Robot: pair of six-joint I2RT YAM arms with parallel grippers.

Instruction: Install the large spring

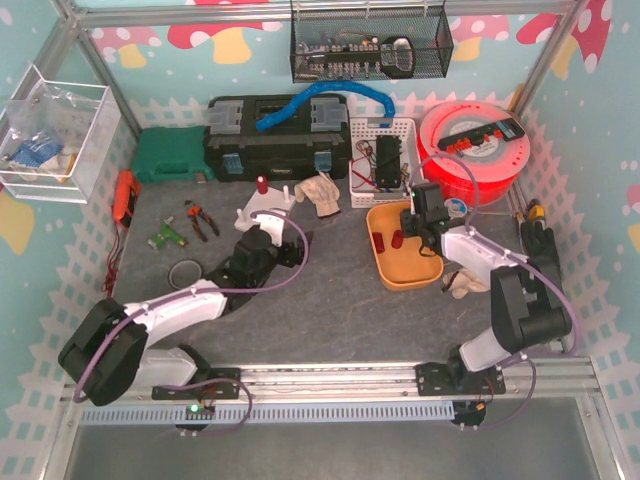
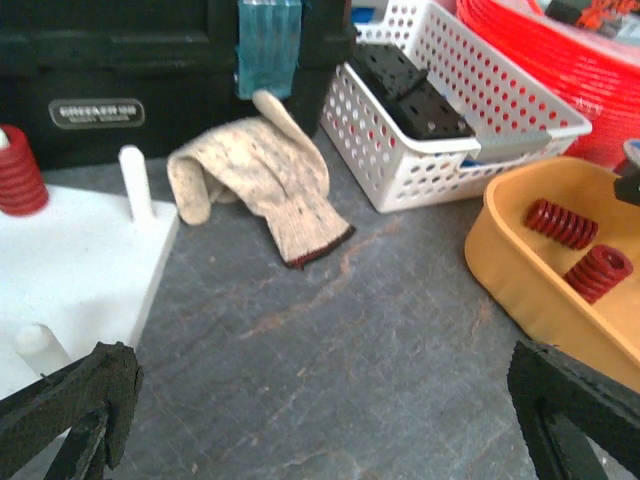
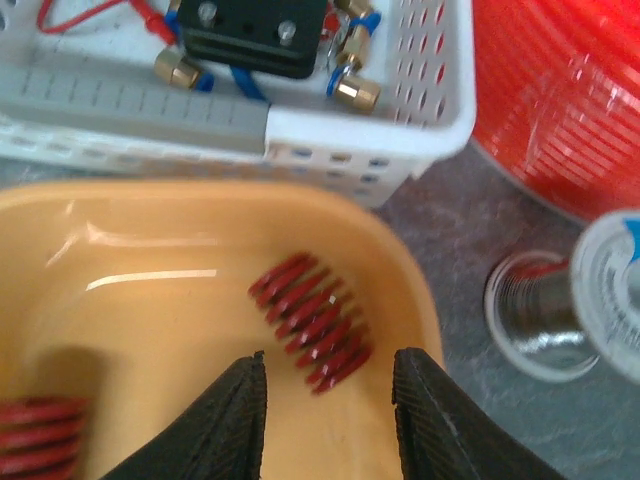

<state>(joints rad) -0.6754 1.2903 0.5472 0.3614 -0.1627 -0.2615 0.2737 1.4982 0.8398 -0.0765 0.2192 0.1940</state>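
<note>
Right hand (image 3: 328, 360) is poised over the orange tray (image 3: 150, 230), fingers part shut and nothing pinched. A red spring (image 3: 312, 322) lies on the tray floor just ahead of the fingertips and between their lines. A second spring (image 3: 40, 430) sits off to that hand's left, blurred at the frame edge. I cannot tell which of the two is the larger.

Left hand (image 2: 320, 400) hangs low over the counter (image 2: 350, 350), fingers spread wide and empty. The white peg base (image 2: 80, 260) is close on its left. One ribbed red spring (image 2: 18, 172) is already seated on a peg there, and two bare pegs (image 2: 135, 180) stand nearer the hand.

So my read is an early stage. The approach looks lined up, but the grasp, the carry to the base and the seating on a peg are all to come.

The surface is dark grey, slate-patterned and matte. Ahead of the left hand lies a knitted glove (image 2: 265, 175), with a white perforated basket (image 2: 400, 150) beyond it to the right. A big red spool (image 3: 560, 100) and a small clear reel (image 3: 540, 320) sit to the right hand's right. Aluminium framing and pastel mushroom-print walls close in the cell.
</note>
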